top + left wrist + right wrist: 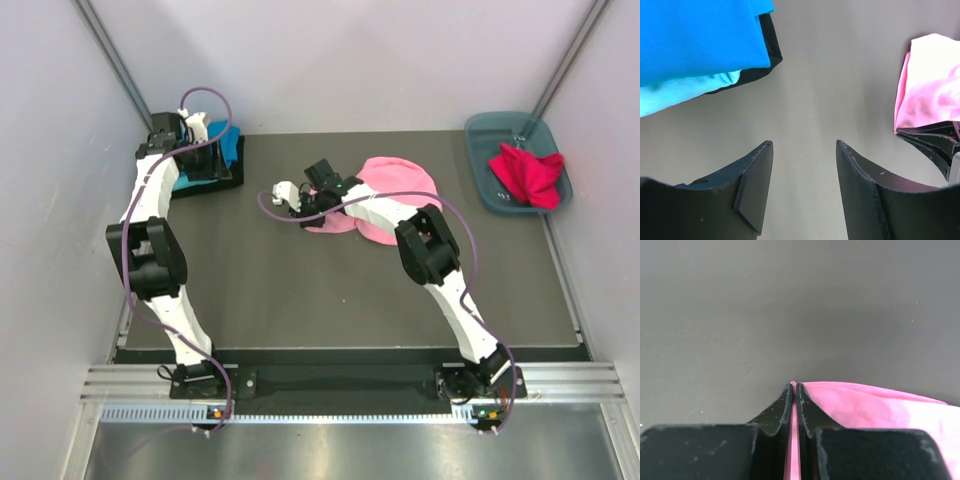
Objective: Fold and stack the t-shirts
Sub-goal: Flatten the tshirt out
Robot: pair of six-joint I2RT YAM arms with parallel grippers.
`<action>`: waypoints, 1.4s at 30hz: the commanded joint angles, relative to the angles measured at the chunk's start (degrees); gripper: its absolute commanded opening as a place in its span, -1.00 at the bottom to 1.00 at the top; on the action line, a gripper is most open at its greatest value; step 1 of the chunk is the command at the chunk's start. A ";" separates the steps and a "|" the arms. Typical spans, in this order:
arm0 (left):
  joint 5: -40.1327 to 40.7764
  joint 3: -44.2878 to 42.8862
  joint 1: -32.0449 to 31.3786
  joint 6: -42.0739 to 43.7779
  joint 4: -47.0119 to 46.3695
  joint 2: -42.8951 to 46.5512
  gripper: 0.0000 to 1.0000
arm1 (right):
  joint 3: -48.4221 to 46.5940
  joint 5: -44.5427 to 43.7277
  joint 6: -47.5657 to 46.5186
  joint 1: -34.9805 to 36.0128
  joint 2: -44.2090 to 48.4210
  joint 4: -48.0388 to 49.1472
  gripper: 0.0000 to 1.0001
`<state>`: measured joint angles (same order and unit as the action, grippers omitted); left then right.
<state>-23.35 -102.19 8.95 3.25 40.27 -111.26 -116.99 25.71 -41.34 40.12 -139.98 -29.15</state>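
Edge of pink t-shirt (870, 405) pinched tight in my right end effector (794, 386), at mid tabletop (300, 290). Left end effector (804, 144) gapes w/ nothing in it, far-left corner by stacked blue shirt (695, 35), turquoise shirt (675, 92), black shirt (771, 55). Red shirt (527, 172) in tub (482, 135), far rt. Dark matte tabletop open toward me; pale walls close round.

Right claw (794, 386) pinched on pink t-shirt (875, 405) edge, apparently on dark table (790, 305).

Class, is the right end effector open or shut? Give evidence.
Shut: the right end effector pinches the pink t-shirt edge between closed fingers.
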 commanded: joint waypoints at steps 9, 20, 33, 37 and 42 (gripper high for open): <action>-1.96 -4.06 -4.02 4.75 -3.88 -0.26 0.17 | -10.11 -7.96 -4.79 -2.41 13.84 1.89 -1.00; -0.29 -13.46 -16.85 5.98 -4.67 -8.35 0.18 | -7.90 -18.84 -16.03 -4.87 37.74 15.24 -1.00; -4.05 -18.74 -28.02 8.79 -4.24 -13.80 0.31 | -4.07 -27.73 -26.96 -21.56 44.44 15.88 -1.00; -6.35 -20.41 -29.16 10.72 1.02 -15.38 0.29 | 13.58 -28.61 -23.09 -27.36 44.80 14.03 -1.00; -9.95 -17.88 -29.95 16.52 10.25 -14.43 0.27 | 22.14 -25.89 -16.49 -32.73 43.22 12.18 -1.00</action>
<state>-29.10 -120.66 -20.91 14.66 43.77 -127.07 -96.73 -0.60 -62.52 9.39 -97.49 -16.64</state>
